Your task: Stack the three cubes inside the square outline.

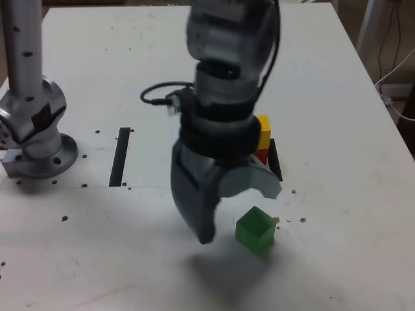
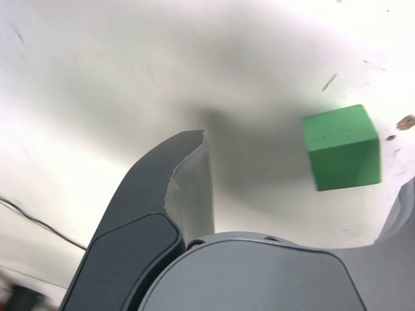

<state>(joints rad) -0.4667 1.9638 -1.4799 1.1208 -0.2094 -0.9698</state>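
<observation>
Yellow cube (image 1: 262,127) stacked on red cube (image 1: 262,155) within the square outline (image 1: 276,162); green cube (image 1: 255,229) remains on worktop (image 1: 337,97), gripper (image 1: 240,210) jaws wide, empty

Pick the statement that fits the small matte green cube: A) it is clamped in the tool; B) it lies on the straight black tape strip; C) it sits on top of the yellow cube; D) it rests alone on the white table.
D: the small matte green cube rests alone on the white table, beside the open tool.
</observation>
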